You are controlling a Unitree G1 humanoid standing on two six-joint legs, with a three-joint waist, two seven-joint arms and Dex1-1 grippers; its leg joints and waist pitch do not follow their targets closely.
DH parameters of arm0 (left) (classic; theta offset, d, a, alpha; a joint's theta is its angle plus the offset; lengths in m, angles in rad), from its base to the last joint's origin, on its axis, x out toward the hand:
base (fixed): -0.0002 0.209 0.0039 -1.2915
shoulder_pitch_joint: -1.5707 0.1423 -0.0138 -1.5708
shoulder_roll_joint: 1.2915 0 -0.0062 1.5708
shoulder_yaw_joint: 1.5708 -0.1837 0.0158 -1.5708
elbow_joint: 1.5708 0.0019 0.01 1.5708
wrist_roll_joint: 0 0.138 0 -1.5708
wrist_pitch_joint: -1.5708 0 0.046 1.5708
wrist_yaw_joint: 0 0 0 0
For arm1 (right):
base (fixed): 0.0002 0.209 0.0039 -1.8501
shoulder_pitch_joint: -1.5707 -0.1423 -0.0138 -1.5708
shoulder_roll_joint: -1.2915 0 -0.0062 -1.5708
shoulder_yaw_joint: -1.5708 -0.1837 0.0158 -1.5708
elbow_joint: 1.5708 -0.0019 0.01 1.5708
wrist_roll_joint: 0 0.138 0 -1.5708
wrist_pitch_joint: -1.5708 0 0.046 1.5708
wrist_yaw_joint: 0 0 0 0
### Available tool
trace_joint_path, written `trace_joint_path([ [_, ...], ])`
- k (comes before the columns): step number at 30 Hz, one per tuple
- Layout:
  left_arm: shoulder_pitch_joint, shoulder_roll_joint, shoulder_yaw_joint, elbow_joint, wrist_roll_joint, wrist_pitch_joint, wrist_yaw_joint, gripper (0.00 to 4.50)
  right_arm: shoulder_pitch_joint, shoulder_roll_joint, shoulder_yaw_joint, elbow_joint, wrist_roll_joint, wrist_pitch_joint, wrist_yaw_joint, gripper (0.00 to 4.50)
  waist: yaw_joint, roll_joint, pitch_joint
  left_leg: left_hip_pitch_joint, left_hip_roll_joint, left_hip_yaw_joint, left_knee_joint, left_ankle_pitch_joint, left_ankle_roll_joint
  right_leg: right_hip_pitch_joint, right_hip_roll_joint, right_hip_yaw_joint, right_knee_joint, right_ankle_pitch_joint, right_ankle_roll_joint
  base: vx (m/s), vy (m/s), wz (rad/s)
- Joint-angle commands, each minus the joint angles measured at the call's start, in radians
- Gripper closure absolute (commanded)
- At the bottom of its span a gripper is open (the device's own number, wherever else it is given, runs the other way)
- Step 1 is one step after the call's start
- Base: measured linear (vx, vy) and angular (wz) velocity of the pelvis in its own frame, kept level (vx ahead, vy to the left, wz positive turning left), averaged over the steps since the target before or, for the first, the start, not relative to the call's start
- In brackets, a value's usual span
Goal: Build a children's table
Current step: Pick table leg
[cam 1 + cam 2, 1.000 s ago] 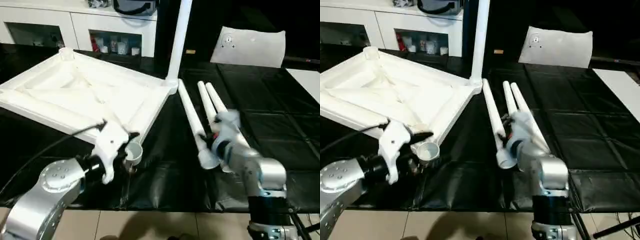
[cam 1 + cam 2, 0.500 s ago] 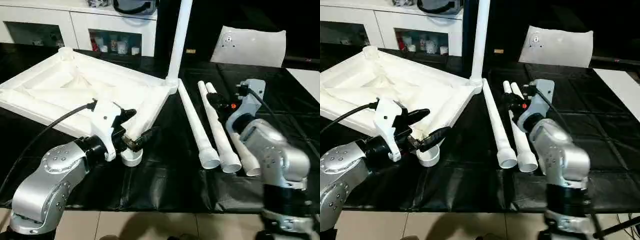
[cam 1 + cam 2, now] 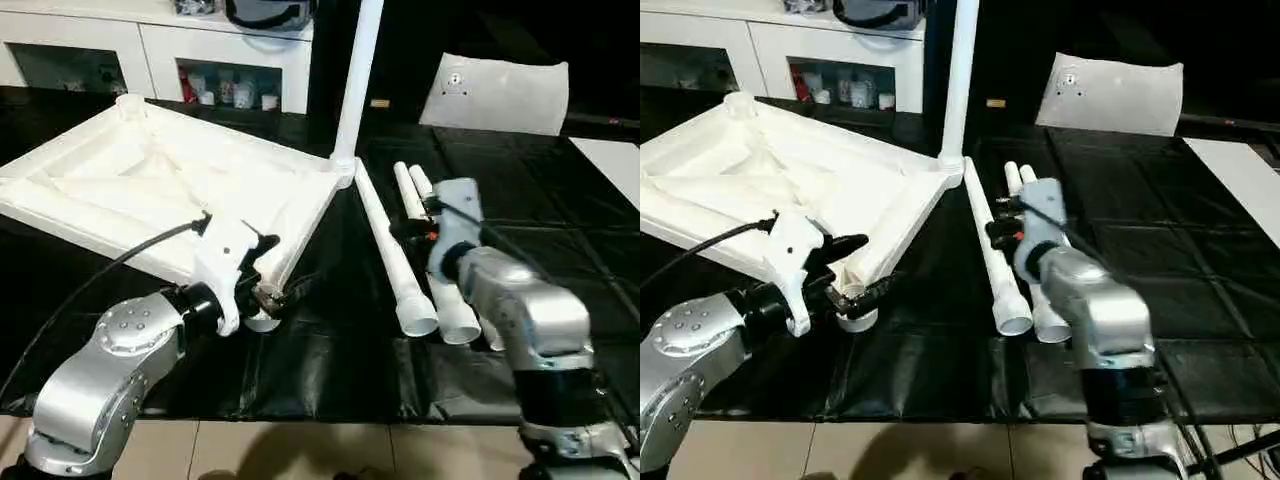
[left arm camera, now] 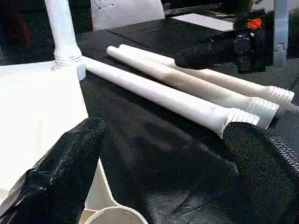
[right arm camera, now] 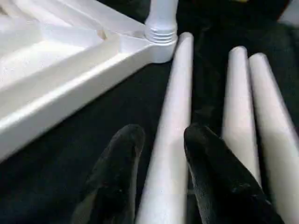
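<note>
— So, where's the tabletop?

— Upside down on the black mat, ribs up, tilted, its near corner socket at my left gripper. One leg stands upright in the far corner socket.

— And the other legs?

— Three loose legs lie side by side to the right, long axes running away from me, wide threaded ends nearest.

— Grippers?

— My left one is spread wide around the near socket. My right gripper hangs over the leftmost loose leg, fingers parted either side of it; I can't tell if they touch.

— Anything the wrist cameras add?

— My left wrist view shows the thread rings on the leg ends. Beyond the mat stand a white cabinet and a white slab.
</note>
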Motion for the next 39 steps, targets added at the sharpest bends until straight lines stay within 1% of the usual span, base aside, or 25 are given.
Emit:
trace_joint_path([
  [1,0.001,0.004,-0.006,-0.013,0.011,-0.007,0.008,0.00,-0.013,0.001,0.001,0.026,-0.011,0.040,-0.019,2.54,0.001,0.009,-0.059,-0.009,0.003,0.024,-0.066,-0.145,-0.019,0.052,-0.055,0.052,-0.079,-0.333,-0.039,0.000,0.000,0.00],
  [2,0.001,0.005,-0.004,-0.014,0.012,-0.007,0.008,0.00,-0.016,0.010,-0.008,0.031,-0.007,0.052,-0.031,2.48,0.000,0.007,-0.060,-0.008,0.005,0.023,-0.066,-0.151,-0.021,0.051,-0.055,0.052,-0.078,-0.330,-0.038,0.000,0.000,0.00],
  [4,0.004,0.007,-0.002,-0.015,0.012,-0.008,0.007,0.00,-0.022,0.015,-0.011,0.036,-0.006,0.063,-0.040,2.35,-0.001,0.006,-0.060,-0.009,0.005,0.023,-0.067,-0.155,-0.024,0.052,-0.055,0.051,-0.078,-0.320,-0.039,0.000,0.000,0.00],
  [6,0.014,0.015,-0.006,-0.020,0.014,-0.010,0.006,0.00,-0.032,0.022,-0.012,0.061,-0.019,0.052,-0.056,2.11,-0.001,0.005,-0.061,-0.009,0.005,0.023,-0.066,-0.156,-0.027,0.052,-0.056,0.052,-0.076,-0.318,-0.043,0.000,0.000,0.00],
  [7,0.016,0.017,-0.008,-0.021,0.015,-0.011,0.006,0.00,-0.035,0.023,-0.012,0.069,-0.022,0.049,-0.058,2.06,-0.001,0.004,-0.061,-0.009,0.005,0.024,-0.066,-0.154,-0.027,0.052,-0.055,0.052,-0.077,-0.316,-0.042,0.000,0.000,0.00],
  [8,0.017,0.018,-0.010,-0.020,0.017,-0.012,0.007,0.00,-0.038,0.021,-0.006,0.075,-0.029,0.044,-0.057,2.04,-0.001,0.005,-0.061,-0.009,0.005,0.024,-0.066,-0.151,-0.027,0.053,-0.055,0.053,-0.076,-0.310,-0.043,0.000,0.000,0.00],
  [10,0.017,0.022,-0.016,-0.019,0.024,-0.017,0.009,0.00,-0.044,0.014,0.009,0.093,-0.046,0.037,-0.057,1.72,-0.001,0.005,-0.060,-0.008,0.005,0.024,-0.066,-0.153,-0.029,0.051,-0.055,0.053,-0.075,-0.306,-0.047,0.000,0.000,0.00],
  [11,0.015,0.025,-0.022,-0.018,0.030,-0.018,0.009,0.00,-0.051,0.014,0.013,0.118,-0.057,0.038,-0.067,1.63,-0.001,0.005,-0.059,-0.009,0.005,0.024,-0.067,-0.160,-0.030,0.052,-0.056,0.052,-0.077,-0.317,-0.045,0.000,0.000,0.00],
  [13,0.014,0.024,-0.027,-0.017,0.031,-0.018,0.009,0.00,-0.061,0.024,0.002,0.147,-0.052,0.050,-0.077,1.63,0.000,0.004,-0.061,-0.007,0.004,0.024,-0.066,-0.162,-0.030,0.052,-0.056,0.052,-0.076,-0.328,-0.041,0.000,0.000,0.00],
  [15,0.013,0.024,-0.030,-0.017,0.031,-0.019,0.011,0.00,-0.074,0.036,-0.011,0.187,-0.033,0.068,-0.070,1.63,-0.002,0.005,-0.061,-0.009,0.004,0.024,-0.065,-0.164,-0.031,0.052,-0.056,0.052,-0.076,-0.325,-0.045,0.000,0.000,0.00],
  [17,0.013,0.024,-0.031,-0.017,0.031,-0.019,0.011,0.00,-0.079,0.039,-0.013,0.203,-0.023,0.072,-0.061,1.63,-0.001,0.005,-0.062,-0.009,0.005,0.024,-0.065,-0.160,-0.030,0.052,-0.056,0.052,-0.075,-0.315,-0.049,0.000,0.000,0.00],
  [18,0.013,0.026,-0.033,-0.017,0.031,-0.019,0.008,0.00,-0.090,0.041,-0.010,0.237,-0.022,0.077,-0.054,1.63,0.000,0.010,-0.062,-0.009,0.005,0.023,-0.065,-0.155,-0.031,0.053,-0.057,0.052,-0.072,-0.299,-0.056,0.000,0.000,0.00],
  [19,0.013,0.026,-0.033,-0.017,0.031,-0.019,0.008,0.00,-0.091,0.042,-0.010,0.239,-0.022,0.076,-0.053,1.63,-0.002,0.008,-0.063,-0.009,0.006,0.023,-0.065,-0.153,-0.033,0.053,-0.056,0.052,-0.072,-0.292,-0.059,0.000,0.000,0.00],
  [20,0.013,0.028,-0.033,-0.017,0.031,-0.019,0.004,0.00,-0.105,0.046,-0.009,0.281,-0.027,0.075,-0.044,1.63,-0.002,0.008,-0.063,-0.010,0.005,0.023,-0.065,-0.154,-0.034,0.053,-0.056,0.052,-0.070,-0.286,-0.065,0.000,0.000,0.00],
  [22,0.012,0.030,-0.033,-0.017,0.031,-0.019,0.004,0.00,-0.115,0.049,-0.006,0.308,-0.028,0.078,-0.033,1.63,-0.003,0.007,-0.061,-0.010,0.005,0.024,-0.065,-0.165,-0.034,0.053,-0.056,0.052,-0.072,-0.296,-0.068,0.000,0.000,0.00],
  [23,0.012,0.031,-0.035,-0.017,0.031,-0.019,0.004,0.00,-0.122,0.056,-0.014,0.336,-0.026,0.083,-0.039,1.63,-0.002,0.005,-0.060,-0.010,0.005,0.025,-0.064,-0.163,-0.032,0.052,-0.057,0.053,-0.073,-0.299,-0.068,0.000,0.000,0.00],
  [27,0.012,0.031,-0.037,-0.018,0.033,-0.016,0.005,0.00,-0.143,0.077,-0.045,0.413,-0.010,0.077,-0.051,1.63,-0.003,0.006,-0.060,-0.009,0.006,0.024,-0.064,-0.166,-0.036,0.052,-0.058,0.052,-0.071,-0.300,-0.076,0.000,0.000,0.00],
  [30,0.011,0.030,-0.038,-0.018,0.032,-0.015,0.005,0.00,-0.150,0.079,-0.042,0.464,-0.010,0.057,-0.040,1.63,-0.002,0.005,-0.059,-0.010,0.006,0.024,-0.065,-0.165,-0.037,0.052,-0.058,0.052,-0.070,-0.298,-0.076,0.000,0.000,0.00],
  [31,0.010,0.031,-0.039,-0.017,0.032,-0.015,0.005,0.00,-0.151,0.080,-0.044,0.478,-0.008,0.052,-0.035,1.80,-0.002,0.005,-0.059,-0.010,0.006,0.024,-0.065,-0.167,-0.036,0.053,-0.058,0.051,-0.070,-0.301,-0.075,0.000,0.000,0.00],
  [32,0.010,0.032,-0.040,-0.018,0.031,-0.015,0.004,0.00,-0.154,0.082,-0.048,0.502,-0.006,0.044,-0.029,1.80,-0.002,0.005,-0.059,-0.009,0.006,0.024,-0.064,-0.176,-0.036,0.051,-0.060,0.051,-0.071,-0.317,-0.073,0.000,0.000,0.00],
  [34,0.009,0.034,-0.041,-0.017,0.031,-0.015,0.003,0.00,-0.156,0.085,-0.058,0.521,-0.002,0.038,-0.022,2.02,-0.001,0.005,-0.058,-0.008,0.006,0.024,-0.064,-0.181,-0.034,0.050,-0.060,0.051,-0.074,-0.330,-0.070,0.000,0.000,0.00],
  [35,0.009,0.034,-0.041,-0.018,0.031,-0.015,0.003,0.00,-0.154,0.085,-0.060,0.523,0.000,0.038,-0.020,2.02,-0.002,0.003,-0.057,-0.009,0.006,0.024,-0.064,-0.189,-0.034,0.049,-0.059,0.051,-0.076,-0.347,-0.064,0.000,0.000,0.00],
  [36,0.008,0.035,-0.040,-0.018,0.031,-0.015,0.003,0.00,-0.154,0.086,-0.063,0.529,0.000,0.036,-0.018,2.08,-0.002,0.004,-0.057,-0.008,0.006,0.023,-0.065,-0.198,-0.034,0.048,-0.059,0.050,-0.077,-0.361,-0.059,0.000,0.000,0.00],
  [39,0.008,0.034,-0.038,-0.018,0.029,-0.015,0.004,0.00,-0.154,0.084,-0.072,0.539,0.003,0.031,-0.015,2.42,-0.005,0.002,-0.056,-0.007,0.006,0.022,-0.065,-0.221,-0.035,0.046,-0.058,0.048,-0.082,-0.392,-0.047,0.000,0.000,0.00],
])
